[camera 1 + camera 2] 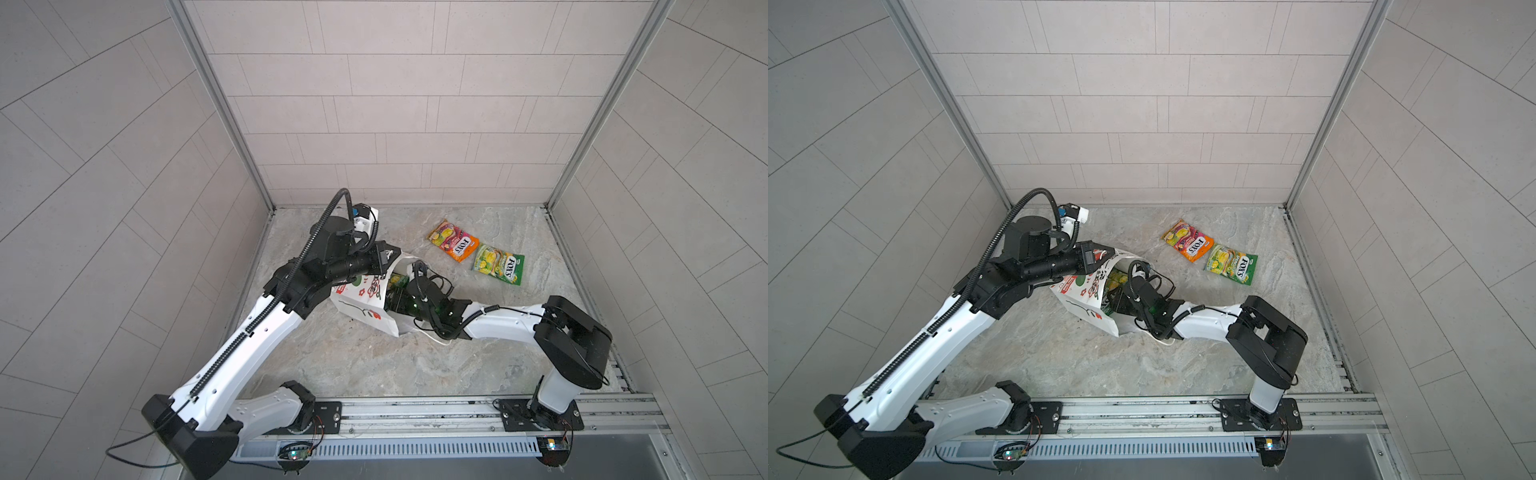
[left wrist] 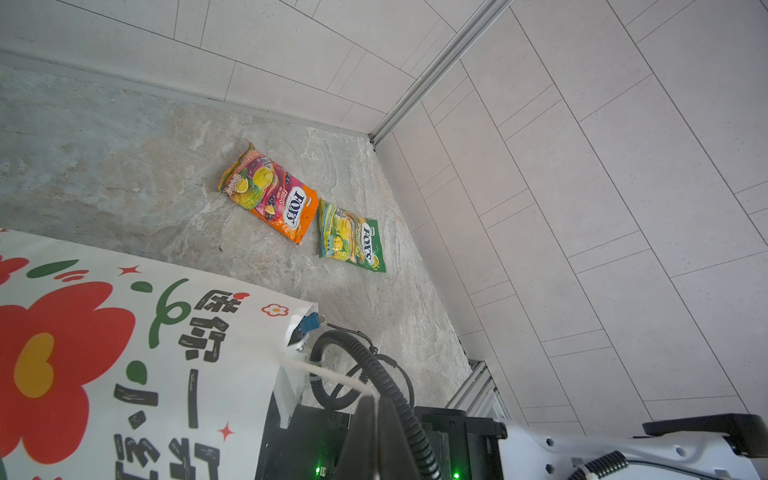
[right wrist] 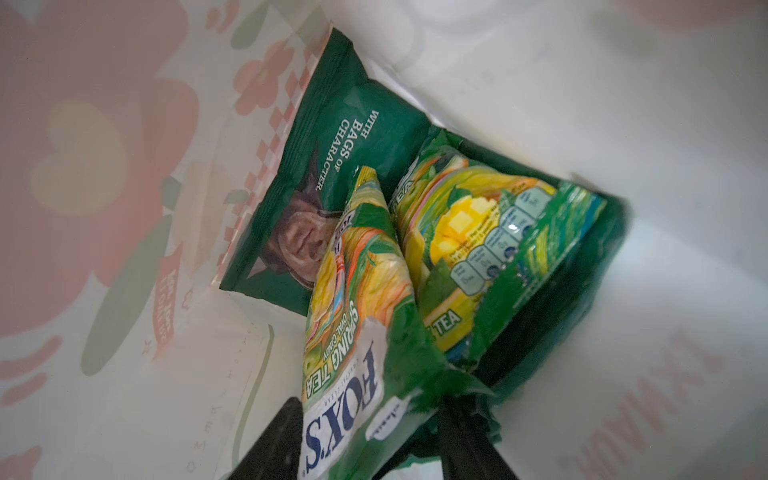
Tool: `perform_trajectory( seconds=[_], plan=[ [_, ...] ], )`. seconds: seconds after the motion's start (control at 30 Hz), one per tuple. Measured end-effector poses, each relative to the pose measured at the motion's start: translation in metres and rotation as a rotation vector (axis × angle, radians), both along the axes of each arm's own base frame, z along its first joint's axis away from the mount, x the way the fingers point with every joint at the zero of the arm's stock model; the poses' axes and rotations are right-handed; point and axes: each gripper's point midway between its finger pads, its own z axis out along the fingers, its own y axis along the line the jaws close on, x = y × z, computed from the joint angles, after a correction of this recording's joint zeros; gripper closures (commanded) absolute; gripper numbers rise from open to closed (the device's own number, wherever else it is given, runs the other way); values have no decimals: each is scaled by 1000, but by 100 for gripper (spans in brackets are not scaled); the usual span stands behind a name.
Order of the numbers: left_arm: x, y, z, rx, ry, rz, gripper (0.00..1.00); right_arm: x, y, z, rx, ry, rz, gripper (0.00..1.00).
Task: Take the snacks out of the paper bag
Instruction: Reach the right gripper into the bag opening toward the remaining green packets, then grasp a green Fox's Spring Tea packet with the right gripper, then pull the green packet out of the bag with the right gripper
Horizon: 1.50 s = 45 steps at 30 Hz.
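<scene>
Look, left gripper (image 2: 371, 402) pinched shut on the cord handle (image 2: 332, 376) to prop the paper bag (image 1: 353, 309) open; inside the bag, right gripper (image 3: 365, 419) half-spread, clamping a green-yellow FOX'S packet (image 3: 353, 332)

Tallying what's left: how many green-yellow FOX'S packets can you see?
3. One green-yellow packet lies on the table beside the orange packet; two overlap inside the paper bag, in front of the dark green crisp bag. Others may be hidden.

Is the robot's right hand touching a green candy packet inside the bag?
Touching. The right wrist view shows the right gripper, fingers pressed on both sides of the nearer green FOX'S packet, inside the paper bag.
</scene>
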Motion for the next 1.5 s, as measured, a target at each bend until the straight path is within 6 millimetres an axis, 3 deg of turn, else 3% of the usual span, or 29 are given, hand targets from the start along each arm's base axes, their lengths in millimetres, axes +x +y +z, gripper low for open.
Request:
perform_trajectory(
  seconds=[0.17,0.3,0.37,0.53,0.77,1.03,1.33,1.5],
  plan=[
    [0,0,1,-4,-5,0,100,3,4,-1,-9,0,-13,48],
    [1,0,2,-5,-6,-1,100,7,7,-6,-18,6,-21,58],
    [1,-1,2,-5,-8,-1,100,8,8,-10,-26,11,-21,67],
    [1,0,2,-4,-8,0,100,11,10,-11,-37,6,-19,100],
    [2,3,-1,18,-14,16,100,10,11,-4,-48,-33,16,100],
    [8,19,-6,81,-31,97,100,-4,7,38,-22,-109,89,100],
    [10,32,-2,104,-61,159,100,-20,-2,53,-78,-140,180,100],
    [12,37,-1,114,-69,188,100,-28,-16,77,-93,-192,199,100]
  ],
)
